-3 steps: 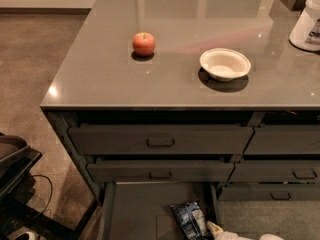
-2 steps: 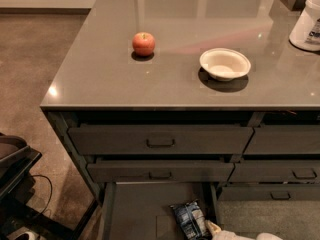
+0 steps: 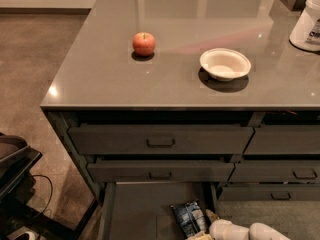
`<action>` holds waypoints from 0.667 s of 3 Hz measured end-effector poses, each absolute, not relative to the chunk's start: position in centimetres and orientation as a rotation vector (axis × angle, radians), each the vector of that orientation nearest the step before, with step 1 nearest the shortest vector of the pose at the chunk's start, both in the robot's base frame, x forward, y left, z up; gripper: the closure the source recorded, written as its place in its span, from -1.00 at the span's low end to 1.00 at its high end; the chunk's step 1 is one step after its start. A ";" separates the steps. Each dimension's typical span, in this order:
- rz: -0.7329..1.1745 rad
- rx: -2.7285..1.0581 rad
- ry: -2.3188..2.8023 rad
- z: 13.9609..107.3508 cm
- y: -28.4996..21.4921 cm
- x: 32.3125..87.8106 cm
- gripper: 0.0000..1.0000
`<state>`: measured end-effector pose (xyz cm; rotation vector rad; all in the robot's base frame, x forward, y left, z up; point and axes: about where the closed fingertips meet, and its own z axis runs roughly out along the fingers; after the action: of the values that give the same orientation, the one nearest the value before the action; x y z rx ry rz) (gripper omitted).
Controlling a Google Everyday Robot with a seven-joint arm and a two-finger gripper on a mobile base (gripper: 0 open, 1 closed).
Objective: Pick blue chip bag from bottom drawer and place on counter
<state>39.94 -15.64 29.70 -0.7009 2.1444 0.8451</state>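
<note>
The blue chip bag (image 3: 188, 216) lies on the floor of the open bottom drawer (image 3: 135, 211), near its right wall, at the bottom of the camera view. My gripper (image 3: 209, 223) reaches in from the bottom right, right beside the bag's right edge, with the white arm segments (image 3: 250, 231) behind it. Whether it touches the bag cannot be told. The grey counter (image 3: 100, 74) spreads above the drawer cabinet.
A red apple (image 3: 143, 43) and a white bowl (image 3: 225, 63) sit on the counter, with a white canister (image 3: 307, 21) at the far right. Two shut drawer fronts (image 3: 160, 140) lie above the open drawer. Dark equipment (image 3: 15, 174) stands on the floor at left.
</note>
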 end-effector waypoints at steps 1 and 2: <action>0.845 -0.701 2.144 29.7 -15.6 39.9 -1.00; 0.833 -0.639 2.137 28.4 -15.7 41.0 -1.00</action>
<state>40.95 -15.69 28.40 -0.6395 2.1366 0.8330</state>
